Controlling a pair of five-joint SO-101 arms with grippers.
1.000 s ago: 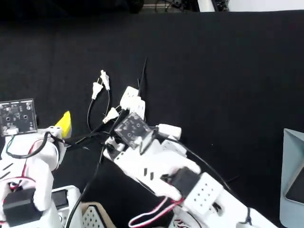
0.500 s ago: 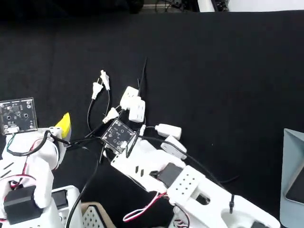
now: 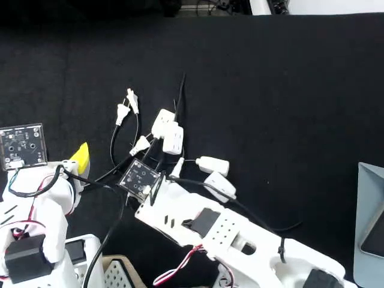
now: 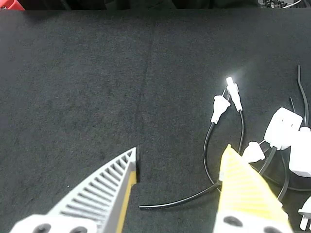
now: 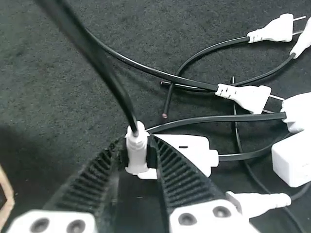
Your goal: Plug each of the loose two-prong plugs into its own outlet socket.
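Held plug (image 5: 136,154): white, black cord trailing up, clenched between the fingers of the right gripper (image 5: 137,141). It sits just above a white socket block (image 5: 189,148), near the middle of the plug cluster. Prongs hidden, so I cannot tell whether it is seated; my judgement is not yet.

Left to do: a pair of loose plugs (image 4: 217,108) lies free on the far side of the cluster, and a third plug (image 5: 245,94) lies beside more white blocks (image 3: 168,131). I judge most of the task is ahead.

Left gripper (image 4: 177,194): jaws released, wide apart, nothing between them, hovering near the pair.

Room: black cords (image 5: 194,85) cross close around the right gripper, so snags are a risk. The black mat (image 3: 288,90) is open beyond and to the right. A grey tray (image 3: 367,228) sits at the right edge, well apart.
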